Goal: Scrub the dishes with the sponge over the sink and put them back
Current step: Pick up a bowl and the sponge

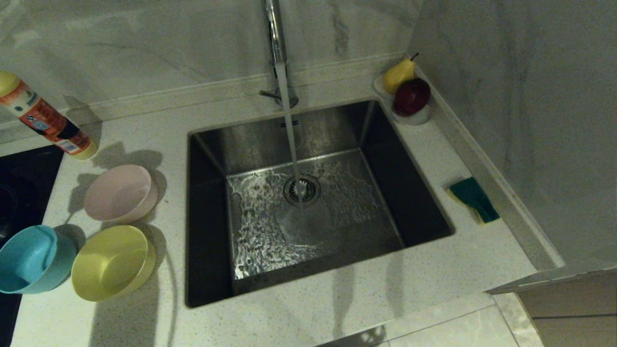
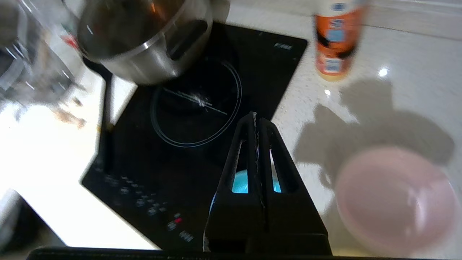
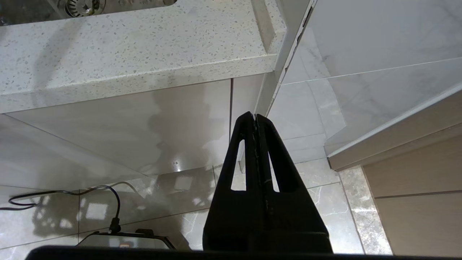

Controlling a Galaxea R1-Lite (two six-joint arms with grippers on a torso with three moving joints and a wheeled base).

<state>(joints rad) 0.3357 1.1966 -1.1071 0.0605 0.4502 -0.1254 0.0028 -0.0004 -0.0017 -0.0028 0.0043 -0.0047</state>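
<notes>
Three bowls stand on the counter left of the sink (image 1: 414, 193): a pale pink one (image 1: 120, 193), a yellow one (image 1: 113, 262) and a light blue one (image 1: 31, 259). The green and yellow sponge (image 1: 475, 198) lies on the counter right of the sink. Water runs from the tap (image 1: 275, 43) onto the drain. Neither arm shows in the head view. My left gripper (image 2: 256, 117) is shut and empty, above the blue bowl (image 2: 240, 180), with the pink bowl (image 2: 395, 198) beside it. My right gripper (image 3: 254, 117) is shut and empty, higher than the counter top, by the counter's front right edge.
An orange bottle (image 1: 48, 120) stands at the back left. A black hob (image 2: 195, 119) with a steel pot (image 2: 144, 39) lies left of the bowls. A white dish (image 1: 414, 118) with a pear and a red apple sits in the back right corner by the wall.
</notes>
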